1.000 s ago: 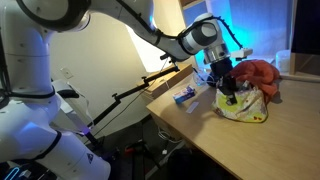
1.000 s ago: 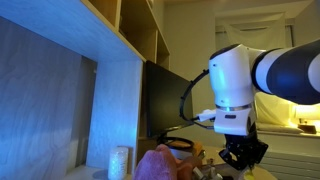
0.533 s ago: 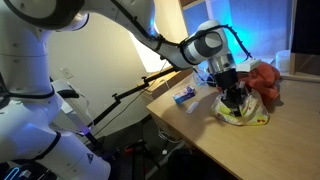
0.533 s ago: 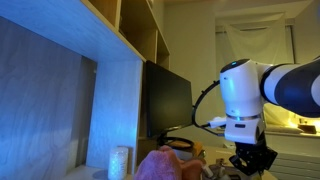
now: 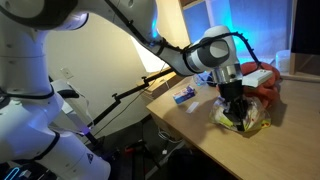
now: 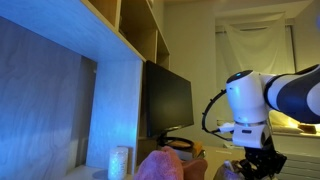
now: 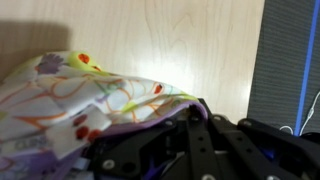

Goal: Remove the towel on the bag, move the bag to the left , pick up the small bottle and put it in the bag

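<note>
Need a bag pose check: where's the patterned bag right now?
In an exterior view, the patterned bag lies on the wooden table near its edge, right under the gripper, with the red towel just behind it.

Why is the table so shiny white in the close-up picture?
Wrist view: bright glare whitens the wooden table above the flowery bag, and the gripper below is dark and blurry. In an exterior view, blue light tints the wall.
</note>
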You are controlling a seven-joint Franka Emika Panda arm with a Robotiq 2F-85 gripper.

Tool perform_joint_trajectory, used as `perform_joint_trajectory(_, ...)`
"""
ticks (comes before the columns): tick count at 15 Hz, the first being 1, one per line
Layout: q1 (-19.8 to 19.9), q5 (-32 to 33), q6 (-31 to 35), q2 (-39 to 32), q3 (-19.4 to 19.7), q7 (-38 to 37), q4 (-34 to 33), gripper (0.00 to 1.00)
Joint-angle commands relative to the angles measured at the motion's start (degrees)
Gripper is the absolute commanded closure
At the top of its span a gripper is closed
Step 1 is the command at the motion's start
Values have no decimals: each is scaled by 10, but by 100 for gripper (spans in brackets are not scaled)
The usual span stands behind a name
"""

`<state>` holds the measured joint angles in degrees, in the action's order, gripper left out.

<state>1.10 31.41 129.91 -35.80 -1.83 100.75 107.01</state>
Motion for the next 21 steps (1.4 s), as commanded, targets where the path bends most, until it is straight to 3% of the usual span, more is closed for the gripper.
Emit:
perform_joint_trajectory(1,12,-16,14,12,12,-10,28,99)
perform_joint_trajectory(5,16,-15,34,18,10,-5,39,99)
perform_joint_trajectory(8,15,4,118,48,1,10,79,99)
perform_joint_trajectory(9,18,3,154,60,-3,15,96,73)
perform_joint_trajectory(11,23,-7,202,77,-8,22,122,67)
perform_joint_trajectory(19,3,4,220,184,4,8,212,6)
perform_joint_trajectory(21,3,7,230,222,6,8,243,0)
